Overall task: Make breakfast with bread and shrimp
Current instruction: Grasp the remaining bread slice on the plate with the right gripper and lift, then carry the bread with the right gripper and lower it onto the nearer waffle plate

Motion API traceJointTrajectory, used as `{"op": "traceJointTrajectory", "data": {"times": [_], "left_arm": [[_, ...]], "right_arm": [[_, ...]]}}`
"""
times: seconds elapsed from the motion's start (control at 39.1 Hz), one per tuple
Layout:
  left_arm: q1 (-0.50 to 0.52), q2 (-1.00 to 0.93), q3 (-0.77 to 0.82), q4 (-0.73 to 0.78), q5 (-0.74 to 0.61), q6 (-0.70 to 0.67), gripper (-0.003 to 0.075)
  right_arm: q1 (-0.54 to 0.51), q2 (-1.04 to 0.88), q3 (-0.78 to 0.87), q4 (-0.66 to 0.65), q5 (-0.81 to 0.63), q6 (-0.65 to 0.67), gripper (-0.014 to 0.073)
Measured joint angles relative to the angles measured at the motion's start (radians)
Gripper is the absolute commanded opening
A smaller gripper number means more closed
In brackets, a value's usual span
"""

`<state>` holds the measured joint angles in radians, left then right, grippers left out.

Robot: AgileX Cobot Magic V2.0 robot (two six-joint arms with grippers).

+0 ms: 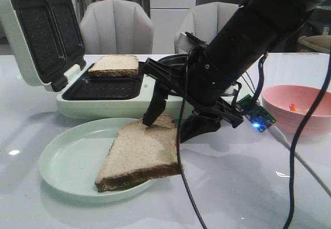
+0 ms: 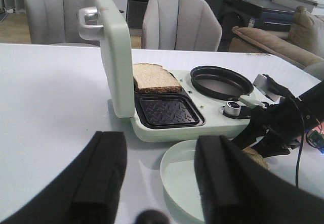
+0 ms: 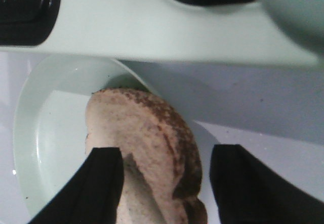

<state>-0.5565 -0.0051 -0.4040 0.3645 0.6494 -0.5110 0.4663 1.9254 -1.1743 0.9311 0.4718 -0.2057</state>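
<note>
- The sandwich maker (image 1: pixel 103 102) stands on the white table (image 1: pixel 31 74) with its lid (image 1: pixel 41 32) raised; both grill plates are exposed.
- One slice of bread (image 1: pixel 115 65) lies flat in the far compartment of the sandwich maker; the near compartment (image 1: pixel 103 88) holds nothing.
- A second slice of bread (image 1: pixel 142 154) rests on the pale green plate (image 1: pixel 67 162) in front of the appliance. Its near crust overhangs the plate rim, and its far edge is tilted upward.
- The right gripper (image 1: pixel 168 120) is positioned at the far edge of this second slice. The jaws are spread wide, one finger (image 1: pixel 155 107) touching the upper surface of the slice and the other finger down beside its edge. In the right wrist view the slice (image 3: pixel 147 148) lies between the two fingers without being clamped.
- The left gripper (image 2: pixel 159 178) hovers well above the table, near the plate (image 2: pixel 177 178) and apart from the bread; its jaws are wide apart and grip nothing.
- A round black pan (image 2: pixel 221 81) sits at the right end of the sandwich maker, with a knob (image 2: pixel 232 108) in front of it.
- A pink bowl (image 1: pixel 295 110) stands on the table to the right; a small orange shrimp (image 1: pixel 293 106) piece is visible inside it.
</note>
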Motion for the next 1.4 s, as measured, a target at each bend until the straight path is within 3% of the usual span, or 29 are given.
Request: {"op": "traceJointTrajectory", "data": {"times": [0.1, 0.18, 0.79, 1.02, 1.4], "left_arm": [[0.000, 0.000, 0.000, 0.000, 0.000, 0.000, 0.0385], [0.000, 0.000, 0.000, 0.000, 0.000, 0.000, 0.0385], [0.000, 0.000, 0.000, 0.000, 0.000, 0.000, 0.0385], [0.000, 0.000, 0.000, 0.000, 0.000, 0.000, 0.0385], [0.000, 0.000, 0.000, 0.000, 0.000, 0.000, 0.0385]], "right_arm": [[0.000, 0.000, 0.000, 0.009, 0.002, -0.008, 0.0248], [0.000, 0.000, -0.002, 0.011, 0.004, -0.012, 0.0218], [0.000, -0.219, -0.048, 0.015, 0.024, -0.121, 0.0220], [0.007, -0.142, -0.220, 0.015, 0.002, -0.151, 0.0220], [0.009, 0.210, -0.664, 0.016, 0.046, -0.171, 0.0220]]}}
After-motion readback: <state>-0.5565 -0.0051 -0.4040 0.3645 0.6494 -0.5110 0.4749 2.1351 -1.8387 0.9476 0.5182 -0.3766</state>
